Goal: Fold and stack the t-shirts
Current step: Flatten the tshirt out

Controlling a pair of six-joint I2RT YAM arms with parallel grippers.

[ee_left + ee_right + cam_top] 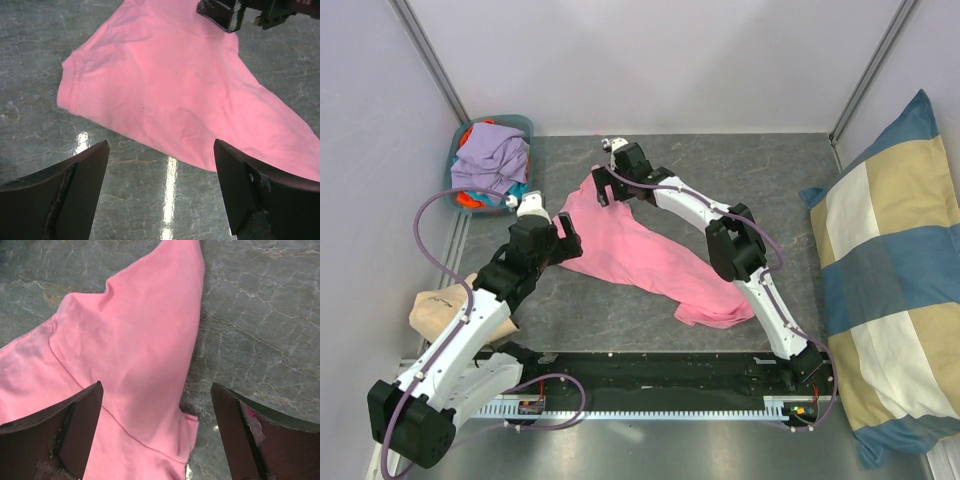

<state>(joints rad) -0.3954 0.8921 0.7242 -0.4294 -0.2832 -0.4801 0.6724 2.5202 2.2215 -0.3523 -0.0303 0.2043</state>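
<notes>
A bright pink t-shirt (pixel 640 255) lies crumpled and spread diagonally across the grey table. My left gripper (pixel 568 240) hovers at its left edge. In the left wrist view the left gripper (pixel 160 145) is open over bare table, just short of the pink t-shirt (pixel 165 85). My right gripper (pixel 603 188) is at the shirt's far corner. In the right wrist view the right gripper (pixel 157 387) stands open above a seamed fold of the pink t-shirt (pixel 130 330), holding nothing. More t-shirts (pixel 492 155), lavender, orange and teal, are heaped at the back left.
That heap fills a teal basket (pixel 520 124) in the back left corner. A large blue-and-cream checked cushion (pixel 890 280) lies along the right side. A beige cloth (pixel 435 312) sits beside the left arm. Grey walls close the back and sides.
</notes>
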